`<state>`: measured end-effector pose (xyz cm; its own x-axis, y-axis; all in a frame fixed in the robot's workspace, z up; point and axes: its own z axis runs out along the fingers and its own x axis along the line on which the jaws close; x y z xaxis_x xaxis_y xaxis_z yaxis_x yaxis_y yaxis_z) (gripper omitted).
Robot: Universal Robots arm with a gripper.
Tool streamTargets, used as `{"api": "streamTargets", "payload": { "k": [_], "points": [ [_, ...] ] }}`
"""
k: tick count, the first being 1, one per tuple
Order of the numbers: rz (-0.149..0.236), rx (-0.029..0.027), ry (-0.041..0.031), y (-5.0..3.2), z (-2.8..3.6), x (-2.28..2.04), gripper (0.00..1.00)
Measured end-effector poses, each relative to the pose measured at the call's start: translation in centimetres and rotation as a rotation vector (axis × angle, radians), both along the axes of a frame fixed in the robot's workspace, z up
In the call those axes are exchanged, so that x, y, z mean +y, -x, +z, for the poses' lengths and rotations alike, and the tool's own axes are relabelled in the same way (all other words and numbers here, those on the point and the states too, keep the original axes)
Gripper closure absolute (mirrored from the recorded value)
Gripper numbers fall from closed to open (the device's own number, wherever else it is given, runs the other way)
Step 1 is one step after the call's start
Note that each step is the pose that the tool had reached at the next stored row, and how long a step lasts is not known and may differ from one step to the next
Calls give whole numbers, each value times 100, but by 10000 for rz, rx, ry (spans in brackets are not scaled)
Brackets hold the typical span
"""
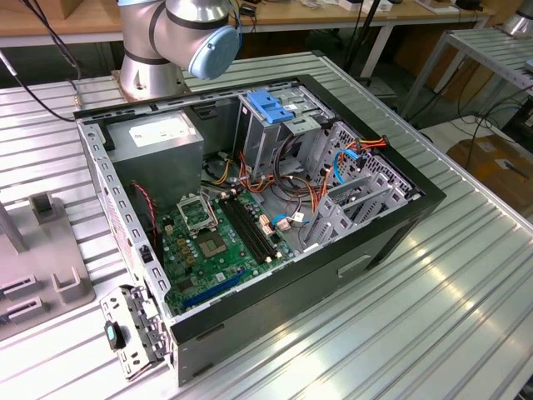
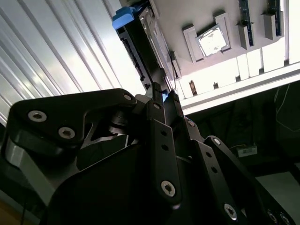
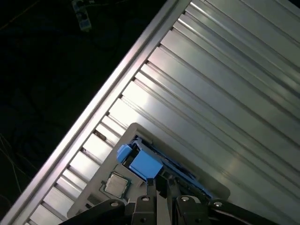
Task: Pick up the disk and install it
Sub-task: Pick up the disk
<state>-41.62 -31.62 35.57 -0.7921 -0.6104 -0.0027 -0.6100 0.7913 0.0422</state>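
Observation:
The disk (image 3: 140, 161) stands on its edge in a grey holder plate (image 3: 129, 136) on the ribbed metal table, its blue plastic rail frame facing the first wrist camera. In the second wrist view the disk (image 2: 145, 51) appears edge-on, dark with a blue tip, rising away from the fingers. My gripper (image 3: 159, 185) hovers above the disk. Its black fingers (image 2: 161, 136) point down toward the thin edge, and a bit of blue shows between the tips. The gripper (image 2: 158, 91) is partly open.
A processor chip (image 3: 115, 184) lies in the same grey plate, beside the disk. The table's edge (image 3: 93, 117) runs close by, with dark floor beyond. In the exterior view an open computer case (image 1: 391, 225) holds a motherboard (image 1: 216, 246), a grey power-supply box (image 1: 158, 137) and a blue bracket (image 1: 271, 107).

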Motion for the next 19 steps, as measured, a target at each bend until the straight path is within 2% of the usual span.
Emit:
{"api": "streamTargets", "payload": {
  "k": [15, 16, 18, 19],
  "points": [
    [2748, -2, 0, 0, -14, 0, 76],
    [3042, -4, 1, 0, -16, 0, 76],
    [3386, -5, 1, 0, -19, 0, 76],
    [3704, -8, 2, 0, -22, 0, 76]
  ]
}}
